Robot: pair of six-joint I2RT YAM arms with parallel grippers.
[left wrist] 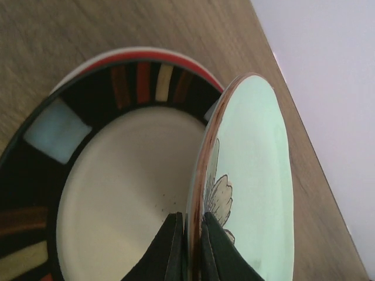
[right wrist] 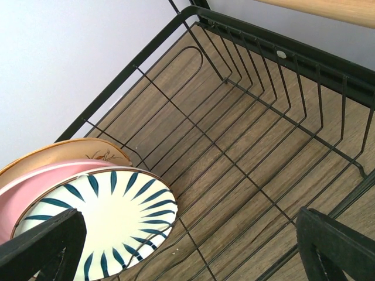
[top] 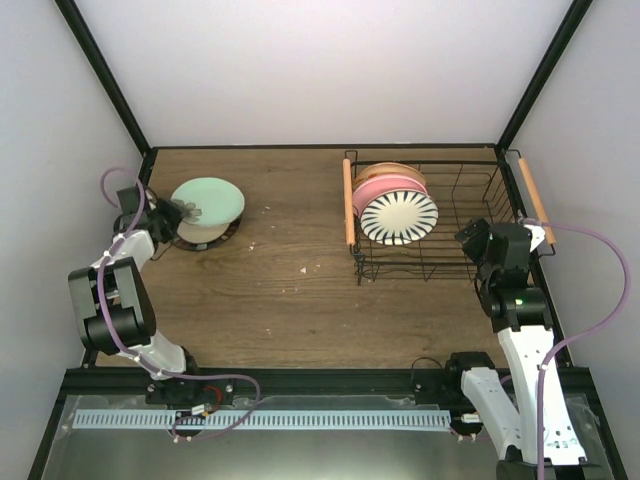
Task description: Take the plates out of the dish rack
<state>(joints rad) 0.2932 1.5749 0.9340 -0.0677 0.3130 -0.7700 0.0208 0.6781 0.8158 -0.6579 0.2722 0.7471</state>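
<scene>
Our left tool (left wrist: 190, 237) is closed tight on the rim of the mint green round plate (left wrist: 252, 175), with one black finger (left wrist: 170, 252) on each face, and it holds the plate tilted up on edge. Just beside it, toward 9 o'clock in the wrist view, a round plate with a red edge, a black band of coloured blocks and a cream centre (left wrist: 117, 193) lies flat on the brown wooden bench (top: 300, 300). We cannot tell whether the two plates touch. From above, this pair sits at about 10 o'clock on the bench. Our right tool (right wrist: 187, 252) hangs with its jaws spread wide and nothing between them, over the rectangular black wire dish rack (right wrist: 263, 117) at 2 o'clock on the bench. At the rack's 9 o'clock end three plates stand on edge in a row: the white round plate with dark radial stripes (right wrist: 117, 216) is nearest, the pink round plate (right wrist: 23, 199) is behind it, and the tan round plate (right wrist: 64, 152) is last. A light wooden rod handle (top: 349, 203) runs along that end.
</scene>
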